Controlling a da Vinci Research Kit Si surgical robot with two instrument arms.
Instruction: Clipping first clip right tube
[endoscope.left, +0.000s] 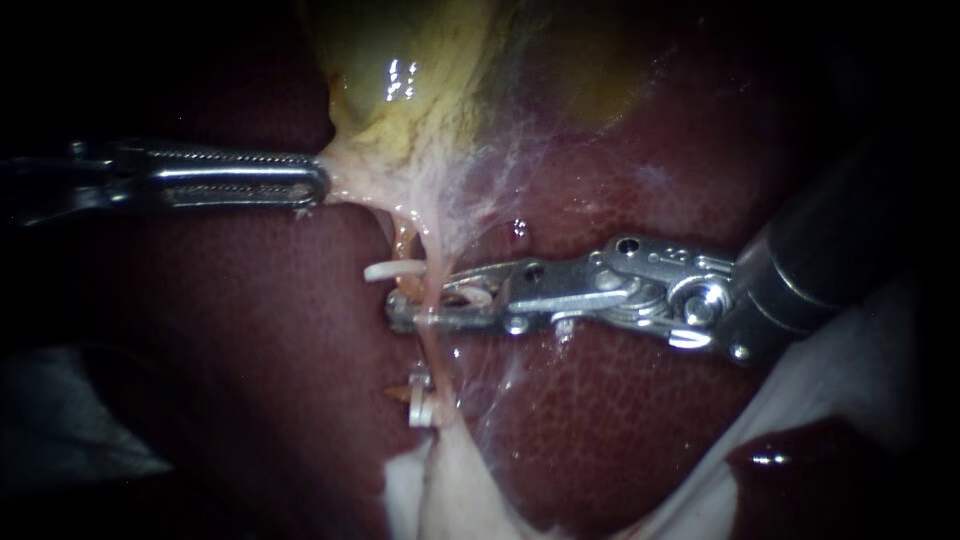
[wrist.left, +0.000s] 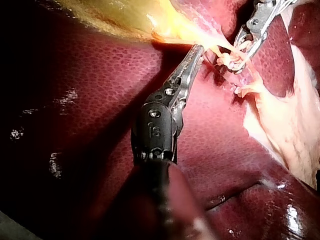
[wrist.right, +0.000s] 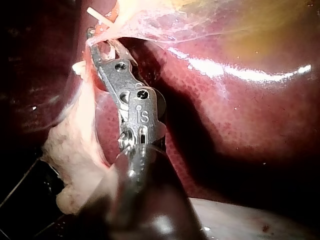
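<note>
Right instrument (endoscope.left: 402, 297) grips a white clip (endoscope.left: 393, 270), legs apart, astride the tube (endoscope.left: 433, 350); a second clip (endoscope.left: 420, 400) sits just beside it on the other, cut tube. Left instrument (endoscope.left: 320, 185) is clamped on the gallbladder (endoscope.left: 400, 90). Risk: tube not fully within the legs, giving partial closure

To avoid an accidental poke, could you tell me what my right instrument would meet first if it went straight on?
The pale tube lying across the right instrument's tip; beyond that probably the liver, though depth is unclear.
</note>
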